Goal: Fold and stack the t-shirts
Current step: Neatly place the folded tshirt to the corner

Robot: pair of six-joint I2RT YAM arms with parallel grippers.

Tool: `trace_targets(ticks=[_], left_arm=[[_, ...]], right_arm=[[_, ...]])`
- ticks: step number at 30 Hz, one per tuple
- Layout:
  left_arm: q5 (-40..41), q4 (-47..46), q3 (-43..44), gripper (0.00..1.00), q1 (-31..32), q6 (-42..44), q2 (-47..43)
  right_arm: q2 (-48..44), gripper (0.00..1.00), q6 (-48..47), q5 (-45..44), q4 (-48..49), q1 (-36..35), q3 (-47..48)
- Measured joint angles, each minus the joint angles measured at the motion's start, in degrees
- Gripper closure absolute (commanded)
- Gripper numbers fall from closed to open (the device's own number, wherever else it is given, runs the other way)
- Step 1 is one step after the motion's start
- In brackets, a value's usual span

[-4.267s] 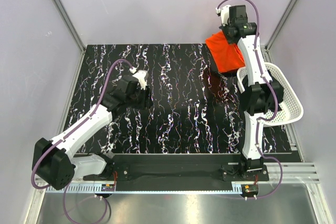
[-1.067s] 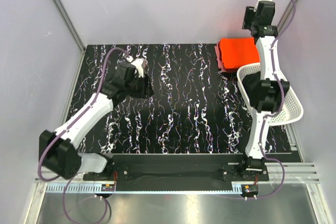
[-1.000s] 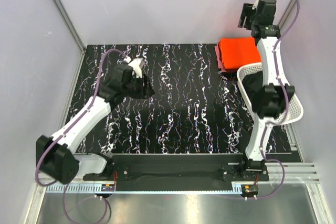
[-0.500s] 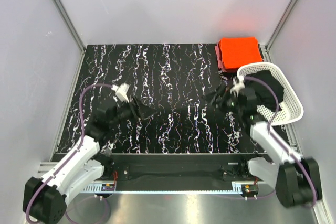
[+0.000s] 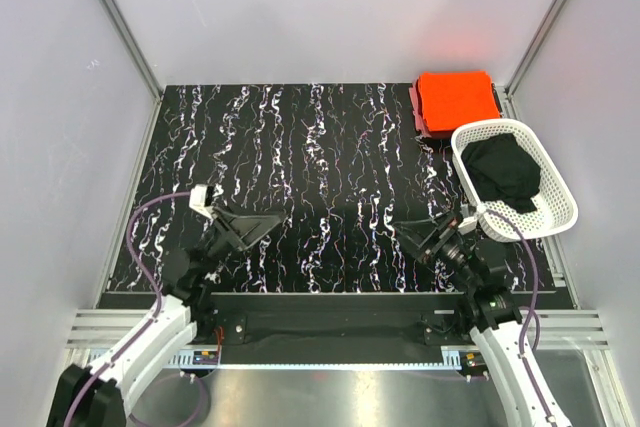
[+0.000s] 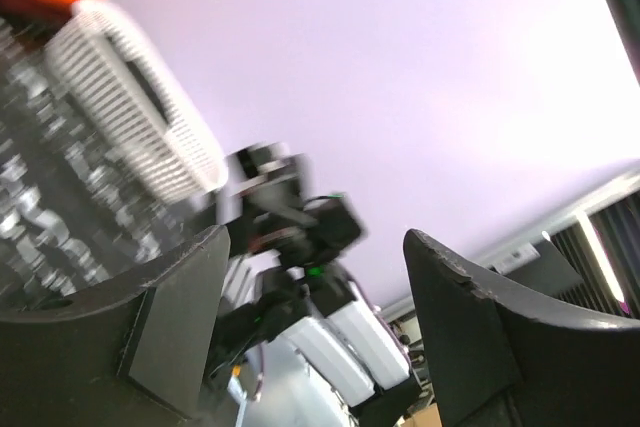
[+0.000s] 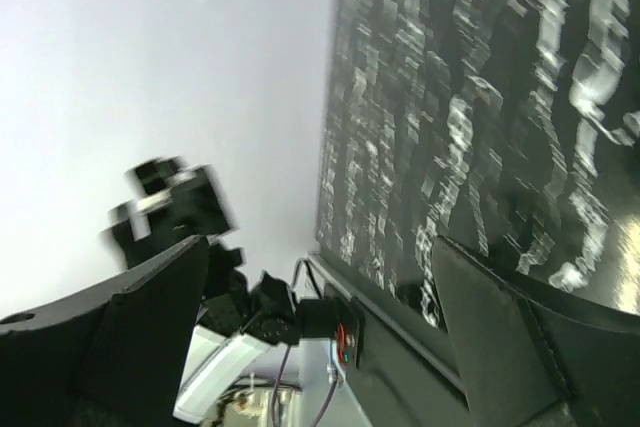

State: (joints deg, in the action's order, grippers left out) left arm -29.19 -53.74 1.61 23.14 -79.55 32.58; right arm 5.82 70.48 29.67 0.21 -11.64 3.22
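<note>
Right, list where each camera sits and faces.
Top external: above and behind the bases, looking down on the black marbled table; both arms show, left gripper and right gripper open.
Left wrist: rides the left arm, faces across the table at the right arm; own fingers frame it.
Right wrist: rides the right arm, faces back at the left arm; own fingers show.
Shared: top and left wrist both show the white perforated plastic basket.

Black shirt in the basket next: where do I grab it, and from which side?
Pinch a raised crease near the middle of the black shirt, coming straight down with the right pincer: it lies crumpled, and the basket walls block any side approach.
</note>
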Motion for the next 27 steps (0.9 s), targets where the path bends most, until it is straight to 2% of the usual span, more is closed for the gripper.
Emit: trace_targets(ticks=[3,7,27], left_arm=[[0.02,-1.62,0.07,0.24,0.0,-0.76,-4.39],[0.07,-1.16,0.07,0.24,0.04,-1.09,-6.62],[0.13,4.9,0.07,0.24,0.5,0.22,-5.09]], right_arm=[[2.36,0.0,0.39,1.7,-5.18,0.02,-0.46],[-3.06,0.0,1.49,3.8,-6.73,0.02,-0.5],[-4.44,0.0,0.85,6.47,-8.96,0.02,0.0]])
